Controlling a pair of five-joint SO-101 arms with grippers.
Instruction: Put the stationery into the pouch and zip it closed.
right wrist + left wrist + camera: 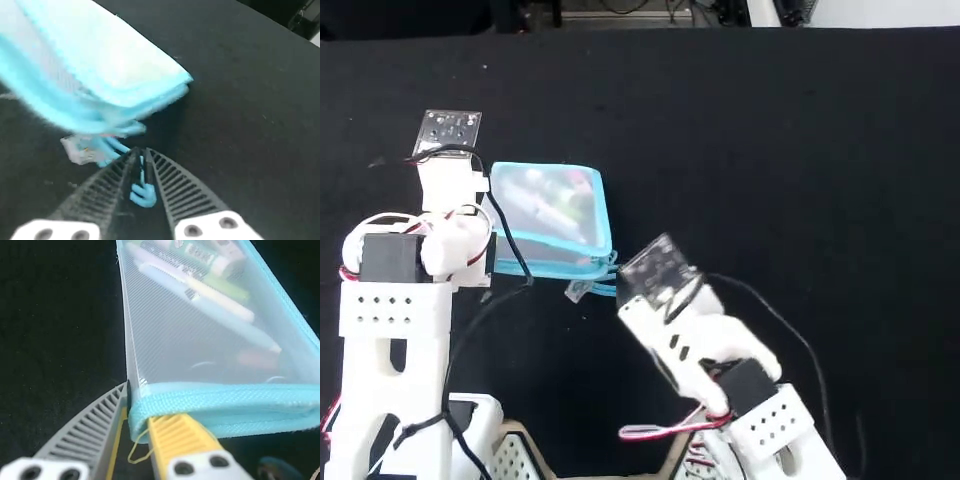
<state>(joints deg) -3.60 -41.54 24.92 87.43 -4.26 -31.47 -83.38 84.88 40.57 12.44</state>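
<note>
The pouch (548, 212) is translucent with light blue trim and its near zip edge is held up off the black table. Pens and other stationery (220, 302) show through its mesh wall (200, 350). My left gripper (136, 410) is shut on the pouch's near left corner, pinching the blue zip edge; from above it sits at that corner (492, 258). My right gripper (141, 156) is shut on the blue zip pull cord (142, 192) just off the pouch's near right corner (115, 70). In the high view that gripper (616, 280) touches the cord ends beside the pouch.
A small clear tag (578, 290) lies on the cloth next to the zip end (80, 150). Black tablecloth (790, 160) stretches open to the right and behind the pouch. Both arm bases stand along the front edge.
</note>
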